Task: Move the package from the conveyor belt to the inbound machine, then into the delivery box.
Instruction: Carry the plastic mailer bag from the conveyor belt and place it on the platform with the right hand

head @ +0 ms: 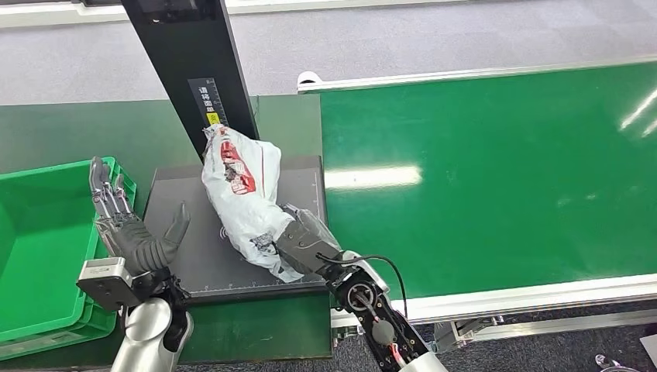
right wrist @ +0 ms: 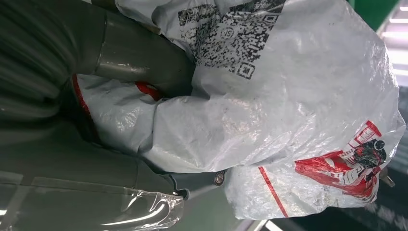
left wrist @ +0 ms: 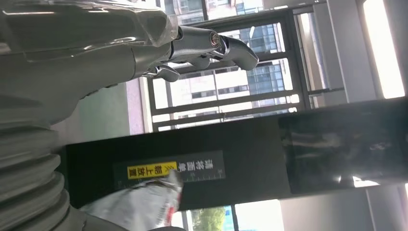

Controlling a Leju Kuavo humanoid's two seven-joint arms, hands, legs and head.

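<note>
A white plastic package (head: 242, 190) with red print is held up above the dark scanner plate (head: 182, 256) of the inbound machine, its far end against the black post (head: 190, 62). My right hand (head: 306, 242) grips the package's near end; up close its fingers (right wrist: 144, 57) wrap the crumpled bag (right wrist: 288, 96) beside a printed code. Left of the plate, my left hand (head: 132, 225) stands upright with its fingers spread and holds nothing. The left wrist view shows those fingers (left wrist: 216, 45) apart, the post's yellow label (left wrist: 151, 171) and a tip of the package (left wrist: 139, 207).
A green delivery box (head: 39, 240) sits at the left, right beside my left hand. The green conveyor belt (head: 496, 170) runs across the right half, bordered by a metal rail (head: 527, 298). Grey floor lies beyond.
</note>
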